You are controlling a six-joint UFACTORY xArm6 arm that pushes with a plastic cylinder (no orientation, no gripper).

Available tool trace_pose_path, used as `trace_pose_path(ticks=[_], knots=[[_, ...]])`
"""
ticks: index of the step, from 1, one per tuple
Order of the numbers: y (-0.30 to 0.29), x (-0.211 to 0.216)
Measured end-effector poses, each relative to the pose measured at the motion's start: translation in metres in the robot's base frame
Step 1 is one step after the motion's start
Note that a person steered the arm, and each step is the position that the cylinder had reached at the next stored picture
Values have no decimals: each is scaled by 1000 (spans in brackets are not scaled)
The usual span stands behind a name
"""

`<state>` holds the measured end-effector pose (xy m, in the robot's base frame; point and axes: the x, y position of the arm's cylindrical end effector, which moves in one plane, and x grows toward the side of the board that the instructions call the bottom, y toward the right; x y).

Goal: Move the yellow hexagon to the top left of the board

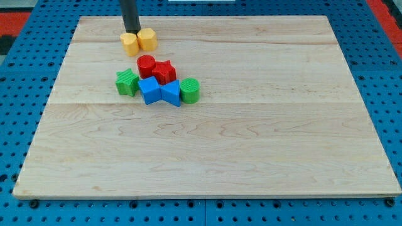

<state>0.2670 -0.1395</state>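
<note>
Two yellow blocks sit side by side near the board's top, left of centre. The right one [147,39] looks like the yellow hexagon. The left one [129,44] looks like a heart. My tip [131,31] is at the top edge of this pair, touching or almost touching both, mostly above the left one. The dark rod rises from there out of the view's top.
Below the yellow pair is a cluster: a red cylinder [146,64], a red star [164,71], a green star [127,82], two blue blocks [149,90] [171,93] and a green cylinder [190,90]. The wooden board [251,144] lies on a blue pegboard.
</note>
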Motion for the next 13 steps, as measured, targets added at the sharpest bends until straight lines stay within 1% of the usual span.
trace_pose_path(ticks=[1, 2, 3, 4, 6, 7, 8, 9, 11, 12, 13], knots=[[17, 36], [33, 63], [68, 76], [77, 50], [-4, -3], [43, -24], [30, -43], [-5, -43], [-41, -44], [-33, -41], [5, -19]])
